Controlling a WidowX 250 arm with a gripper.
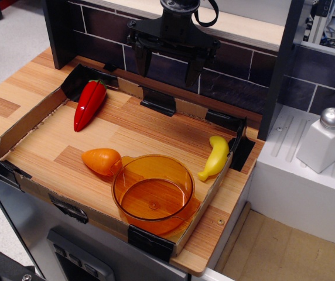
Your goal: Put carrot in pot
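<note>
The carrot (100, 161) is a plump glossy orange toy lying on the wooden board, its right end touching the left rim of the pot. The pot (153, 193) is a round, shallow, transparent amber plastic pot at the front of the tray, empty, with small tab handles. My gripper (167, 71) hangs high at the back of the tray near the dark tiled wall, its two black fingers spread apart and holding nothing. It is well behind and above both carrot and pot.
A red pepper (89, 103) lies at the back left and a yellow banana (215, 157) at the right. A low cardboard wall (27, 126) rims the board. A white salt shaker (322, 140) stands on the counter to the right.
</note>
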